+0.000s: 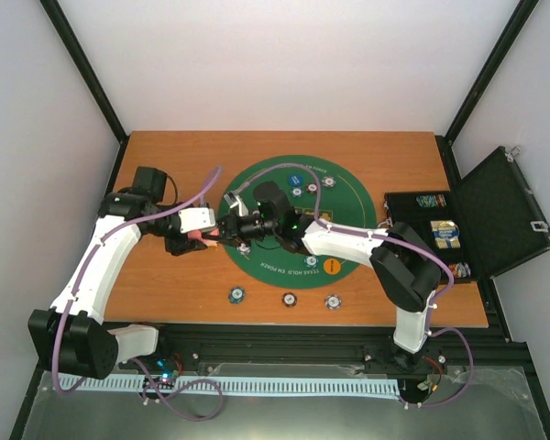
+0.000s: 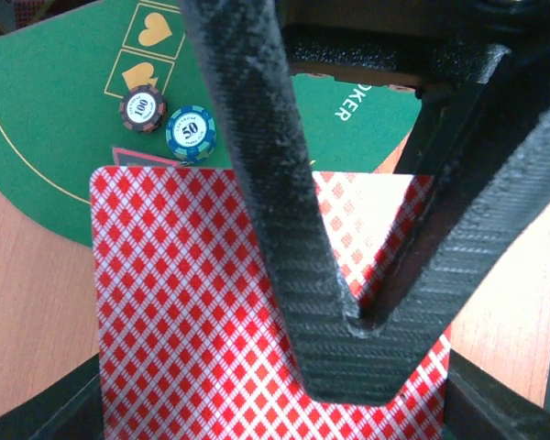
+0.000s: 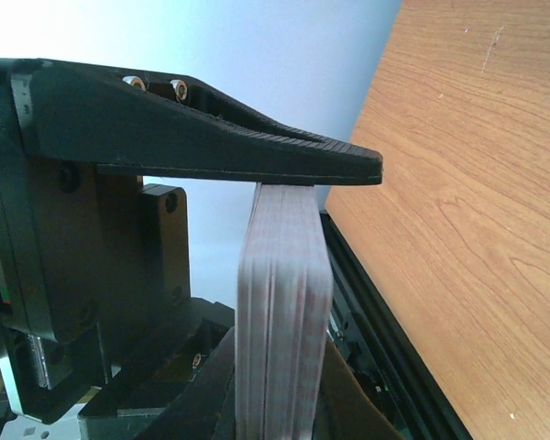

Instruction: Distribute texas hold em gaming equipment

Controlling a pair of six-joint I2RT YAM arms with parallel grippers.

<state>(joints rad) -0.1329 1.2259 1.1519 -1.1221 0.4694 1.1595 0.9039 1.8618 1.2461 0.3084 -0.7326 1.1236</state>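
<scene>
Left gripper (image 2: 350, 323) is spread wide over the red-backed card (image 2: 183, 302), which lies directly beneath, long axis along the fingers (a true pinch is unclear); right gripper (image 3: 298, 275) clamps the deck (image 3: 280, 357) alongside.

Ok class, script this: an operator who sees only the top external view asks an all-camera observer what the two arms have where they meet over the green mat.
Operator: What's in the right jaws?
Observer: A stack of cards, clamped edge-on between them.
Operator: And the left jaws?
Observer: Open, tips wide apart over a red-backed card; I cannot tell whether they pinch it.
</scene>
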